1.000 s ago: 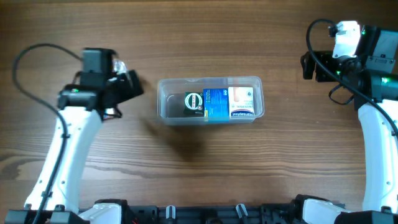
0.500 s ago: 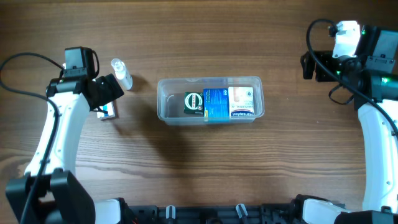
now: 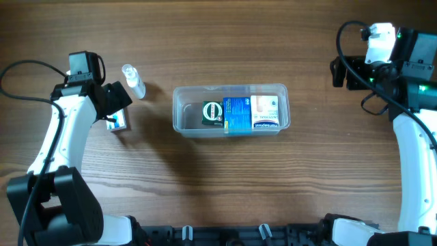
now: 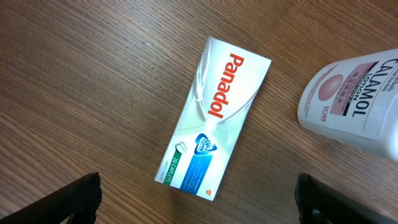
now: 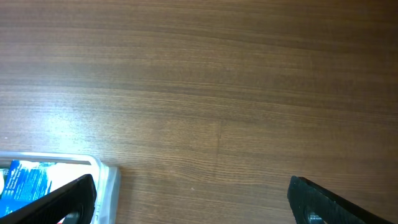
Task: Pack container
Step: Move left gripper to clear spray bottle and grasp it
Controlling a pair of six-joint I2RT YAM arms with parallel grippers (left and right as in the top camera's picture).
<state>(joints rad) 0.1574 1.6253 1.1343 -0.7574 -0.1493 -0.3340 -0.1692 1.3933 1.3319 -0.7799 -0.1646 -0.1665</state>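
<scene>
The clear plastic container (image 3: 179,115) sits at the table's middle, holding a dark round-labelled item (image 3: 212,113), a blue box (image 3: 237,114) and a white box (image 3: 266,112). Its corner shows in the right wrist view (image 5: 106,180). My left gripper (image 3: 117,109) is open above a white and blue Panadol box (image 4: 214,121), which lies flat on the table and peeks out under the gripper in the overhead view (image 3: 120,125). A white Calamol lotion bottle (image 4: 357,99) stands beside it and also shows in the overhead view (image 3: 133,80). My right gripper (image 5: 193,202) is open and empty over bare wood at the far right.
The wooden table (image 3: 218,184) carries only these items. The left arm (image 3: 61,157) and right arm (image 3: 416,157) rise along the two sides.
My left gripper has moved left from beside the container to over the Panadol box, uncovering the lotion bottle. The right arm has not moved.
</scene>
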